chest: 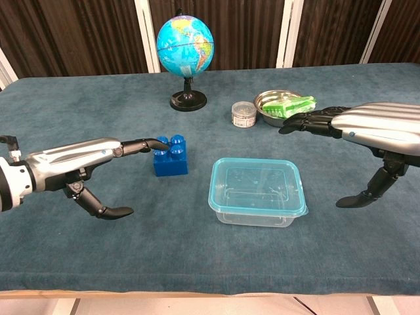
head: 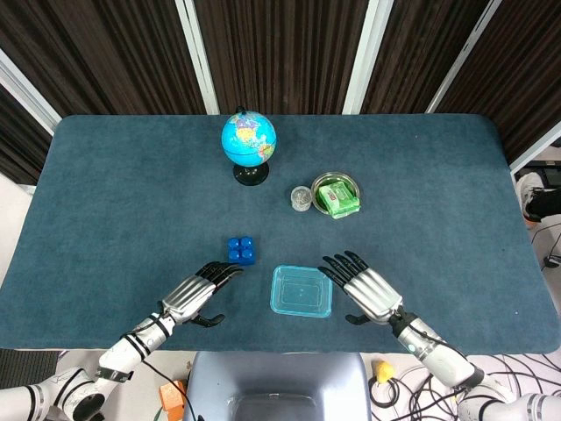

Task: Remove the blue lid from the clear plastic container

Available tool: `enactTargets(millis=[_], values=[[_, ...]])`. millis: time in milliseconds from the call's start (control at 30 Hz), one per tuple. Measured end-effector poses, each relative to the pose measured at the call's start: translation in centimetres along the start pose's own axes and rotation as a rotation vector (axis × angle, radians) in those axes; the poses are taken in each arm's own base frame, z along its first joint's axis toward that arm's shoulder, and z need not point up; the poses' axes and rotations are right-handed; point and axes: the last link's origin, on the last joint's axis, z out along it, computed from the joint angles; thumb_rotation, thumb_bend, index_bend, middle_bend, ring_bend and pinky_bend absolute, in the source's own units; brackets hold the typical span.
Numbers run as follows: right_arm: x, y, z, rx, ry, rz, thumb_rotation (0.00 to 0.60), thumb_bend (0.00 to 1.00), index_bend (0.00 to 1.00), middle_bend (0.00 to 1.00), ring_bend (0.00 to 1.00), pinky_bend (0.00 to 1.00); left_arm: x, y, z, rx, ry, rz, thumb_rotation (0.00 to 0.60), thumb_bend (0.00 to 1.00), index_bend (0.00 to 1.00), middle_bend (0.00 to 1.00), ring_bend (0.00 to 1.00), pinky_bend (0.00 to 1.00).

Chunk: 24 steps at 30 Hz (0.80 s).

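Note:
A clear plastic container with a light blue lid [head: 301, 291] [chest: 256, 191] sits at the near middle of the table, lid on. My left hand [head: 198, 291] [chest: 85, 160] hovers to its left, flat, fingers stretched out and thumb hanging down, holding nothing. My right hand [head: 364, 287] [chest: 367, 128] hovers just right of the container, likewise flat with fingers extended and thumb down, empty. Neither hand touches the container.
A blue toy brick [head: 241, 250] [chest: 170, 155] lies by my left fingertips. Further back stand a globe [head: 249, 142] [chest: 186, 47], a small round jar [head: 301, 198] [chest: 243, 114] and a metal bowl [head: 337, 186] [chest: 269, 100] holding a green pack. Blue cloth covers the table [head: 114, 202].

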Motion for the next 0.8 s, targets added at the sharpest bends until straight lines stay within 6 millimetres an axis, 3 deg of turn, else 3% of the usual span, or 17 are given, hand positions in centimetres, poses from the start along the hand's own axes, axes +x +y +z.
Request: enactTargets(millis=[200, 400, 567, 800], values=[[-0.2, 0.3, 0.0, -0.008, -0.004, -0.006, 0.6, 0.1, 0.0, 0.0, 0.0, 0.0, 0.2, 0.4, 0.0, -0.016, 0.031, -0.027, 0.6, 0.25, 0.0, 0.0, 0.0, 0.04], [-0.2, 1.9, -1.2, -0.061, 0.012, -0.004, 0.6, 0.1, 0.0, 0.0, 0.0, 0.0, 0.1, 1.4, 0.3, -0.061, 0.076, -0.111, 0.6, 0.21, 0.0, 0.0, 0.0, 0.0], [0.3, 4.7, -3.0, -0.139, 0.038, -0.012, 0.6, 0.1, 0.0, 0.0, 0.0, 0.0, -1.4, 2.0, 1.2, -0.084, 0.052, -0.107, 0.6, 0.19, 0.0, 0.0, 0.0, 0.0], [1.3, 7.3, -4.0, -0.207, 0.05, 0.049, 0.6, 0.1, 0.0, 0.0, 0.0, 0.0, -3.6, 3.3, 3.2, -0.115, 0.005, -0.107, 0.6, 0.16, 0.0, 0.0, 0.0, 0.0]])
